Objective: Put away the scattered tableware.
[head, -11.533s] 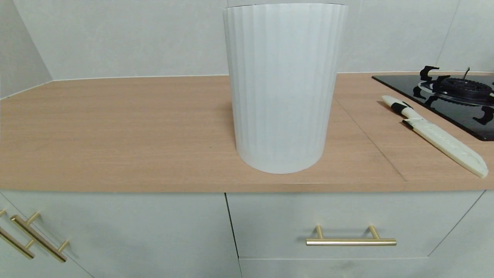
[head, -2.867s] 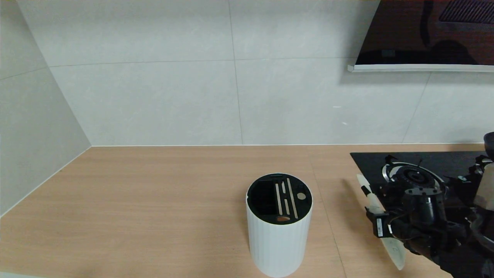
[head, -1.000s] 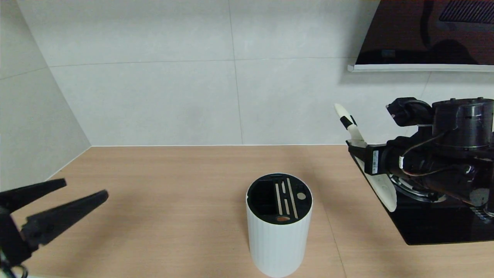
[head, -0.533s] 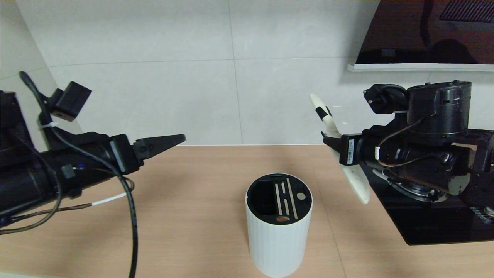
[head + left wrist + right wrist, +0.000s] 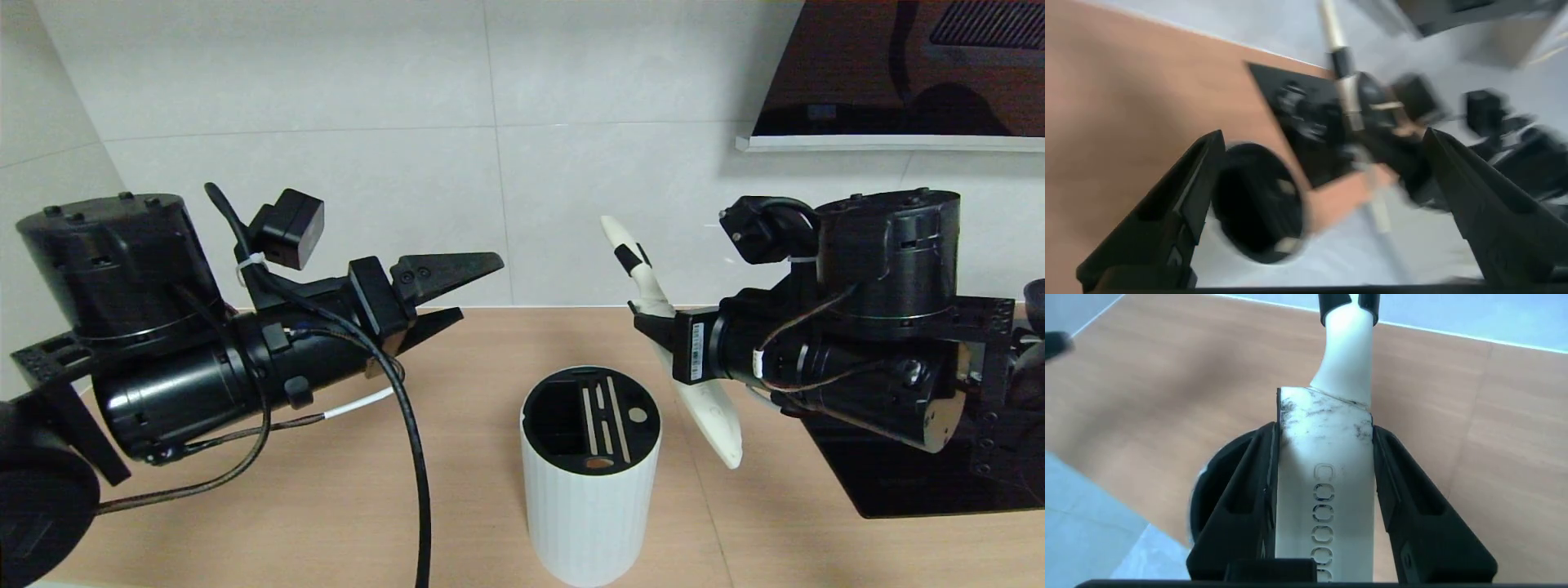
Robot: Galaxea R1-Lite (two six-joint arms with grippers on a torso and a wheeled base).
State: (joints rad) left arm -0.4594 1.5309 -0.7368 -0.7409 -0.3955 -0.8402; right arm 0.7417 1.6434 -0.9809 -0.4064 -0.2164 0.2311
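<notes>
The left gripper hangs above the countertop at about ten o'clock from the white knife holder, its jaws spread and holding nothing. It is well placed, I judge, to take the knife's handle. The holder stands upright near the counter's front edge, and its black top has a wide square opening on the nine o'clock side and narrow slots running twelve to six on the three o'clock side. At about two o'clock from it, the right gripper pinches the cream knife across the blade just below the handle. The handle points to eleven o'clock and the tip to five, and the knife hangs in the air just beside the holder's rim without touching it. The step in hand looks like passing the knife to the left gripper. To do it well, the right gripper should first hold the knife out so the left can take the handle. The flat of the blade should then turn to match the slot's line, and the tip should sit over a long slot before a slow, straight descent. A tilted entry would likely jam or shove the light holder. The stove lies at three o'clock.
</notes>
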